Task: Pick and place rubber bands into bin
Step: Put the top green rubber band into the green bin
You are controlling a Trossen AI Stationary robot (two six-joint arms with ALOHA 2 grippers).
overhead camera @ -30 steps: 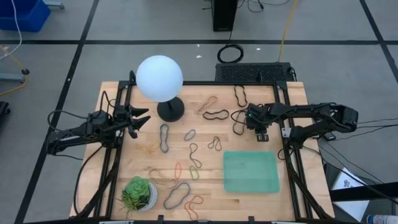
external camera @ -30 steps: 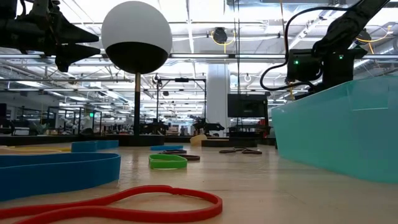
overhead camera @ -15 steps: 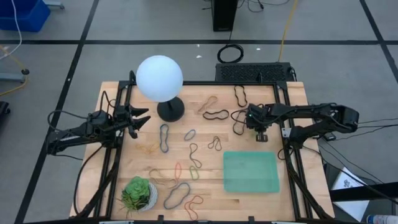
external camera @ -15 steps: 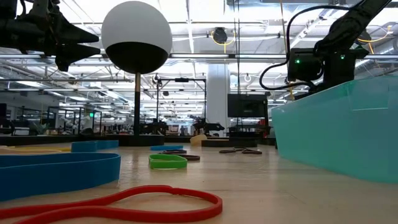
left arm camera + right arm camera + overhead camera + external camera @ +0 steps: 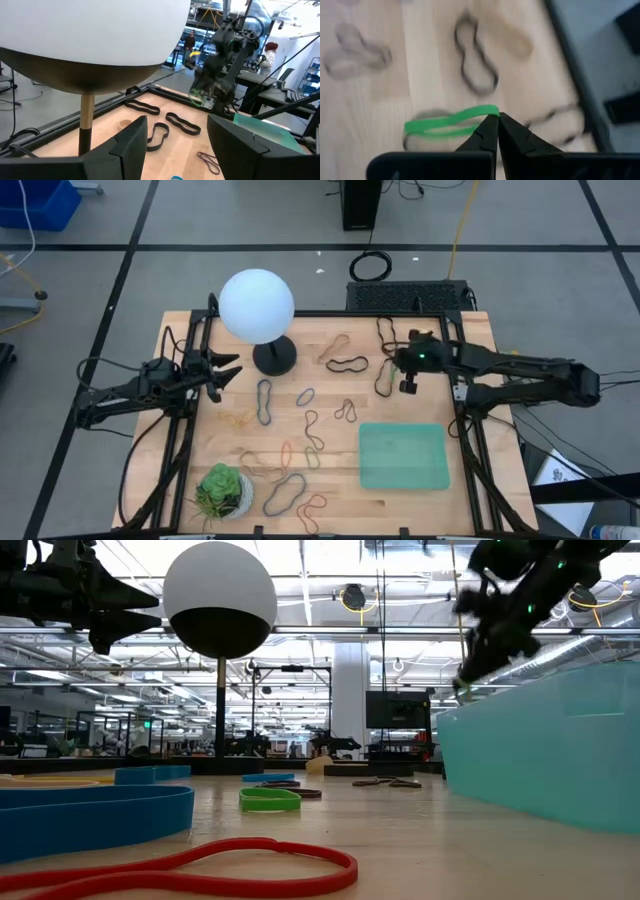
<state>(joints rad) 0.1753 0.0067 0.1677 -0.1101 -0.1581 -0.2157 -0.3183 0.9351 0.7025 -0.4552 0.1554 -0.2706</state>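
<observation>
Right gripper (image 5: 498, 119): jaws were partly apart a second ago, now pinched together on one end of a green rubber band (image 5: 470, 113). The rest of the loop trails away from the tips over the wood. It looks to be lifting, but motion blur stops me confirming.

Arm has swung too: in the high view the right gripper (image 5: 408, 383) sits just behind the bin (image 5: 362, 456), wrist rolled and forearm stretched out flatter than before. Low view has it raised above the bin's wall (image 5: 540, 750).

So the pick looks done and the carry is starting. Bin shows nothing inside yet; this would be the first band in. Pinch is on the very end, so slip risk on the swing.

Remaining rubber bands (image 5: 311, 425) are unmoved, strewn across the front, middle and back of the table.

Left gripper (image 5: 228, 373) hasn't moved: fingers apart, empty, parked by the globe lamp (image 5: 256, 304).
</observation>
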